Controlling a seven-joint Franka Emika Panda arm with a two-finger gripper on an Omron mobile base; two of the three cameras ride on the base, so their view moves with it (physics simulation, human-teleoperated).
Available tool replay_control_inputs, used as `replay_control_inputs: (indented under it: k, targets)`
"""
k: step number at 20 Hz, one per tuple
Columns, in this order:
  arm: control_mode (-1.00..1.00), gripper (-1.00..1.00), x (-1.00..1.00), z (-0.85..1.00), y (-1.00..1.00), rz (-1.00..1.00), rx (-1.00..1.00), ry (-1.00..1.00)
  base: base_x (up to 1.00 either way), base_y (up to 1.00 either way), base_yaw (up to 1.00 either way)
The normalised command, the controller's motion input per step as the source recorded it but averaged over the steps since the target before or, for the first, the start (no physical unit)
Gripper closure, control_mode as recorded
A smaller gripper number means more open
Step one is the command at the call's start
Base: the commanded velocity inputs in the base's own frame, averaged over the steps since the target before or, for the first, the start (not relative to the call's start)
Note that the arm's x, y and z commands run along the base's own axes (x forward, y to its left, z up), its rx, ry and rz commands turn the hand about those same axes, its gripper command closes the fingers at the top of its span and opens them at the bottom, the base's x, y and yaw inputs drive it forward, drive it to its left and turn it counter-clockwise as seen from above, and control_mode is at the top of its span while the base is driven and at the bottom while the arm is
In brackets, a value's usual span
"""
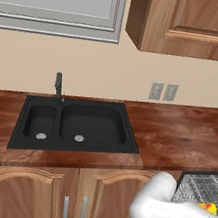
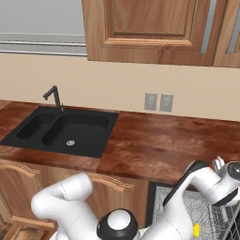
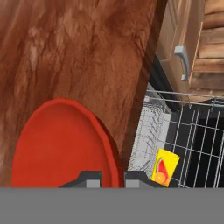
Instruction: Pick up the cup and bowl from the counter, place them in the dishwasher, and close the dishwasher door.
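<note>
With the cup already lying in the dishwasher rack, the hand pinches the bowl rim over the worktop front edge, where a thin grip might slip.

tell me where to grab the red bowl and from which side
Grip the bowl by its thin rim, one finger inside and one outside; it is low, wide and rounded, so the body offers no narrow span. In the hand view the gripper sits at the rim's edge nearest the dishwasher, so that edge, approached from above, looks best.
</note>
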Motion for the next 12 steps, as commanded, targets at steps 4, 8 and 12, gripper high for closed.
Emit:
replay_control_inputs:
  k: [4,8,12]
  targets:
    - [-1.00,1.00,-0.33,-0.33,0.04,0.00,-0.01,-0.01,0.00,0.00,0.00]
    - [-1.00,1.00,-0.24,-0.48,0.09,0.00,0.00,-0.01,0.00,0.00,0.00]
    - [-1.00,1.00,-0.23,-0.43,0.07,0.00,0.00,-0.02,0.00,0.00,0.00]
